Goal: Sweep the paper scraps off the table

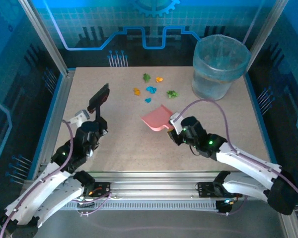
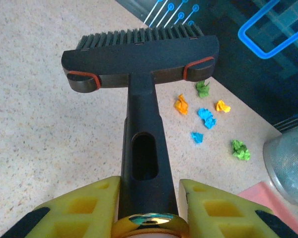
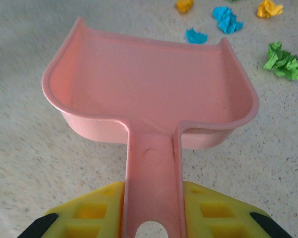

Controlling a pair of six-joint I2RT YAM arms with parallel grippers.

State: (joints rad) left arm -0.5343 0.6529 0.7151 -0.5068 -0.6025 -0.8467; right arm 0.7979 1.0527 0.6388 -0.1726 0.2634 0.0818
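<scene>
Table (image 1: 124, 148) open at near edge; paper scraps (image 1: 150, 89) midway (bin (image 1: 219, 69) far-right corner).

The beige speckled table (image 1: 129, 144), edged in silver-blue metal, carries a loose cluster of paper scraps (image 1: 150, 89) on its far middle: two orange, two blue, two green, each lying apart from the others. To their right, a translucent blue bin (image 1: 219, 67) stands upright at the far right corner

Counter (image 1: 134, 148) lying open across the near half, paper scraps (image 1: 151, 89) clustering far-centre, pink dustpan (image 1: 156, 118) closing off their near side, blue bin (image 1: 218, 69) blocking the far right corner
</scene>
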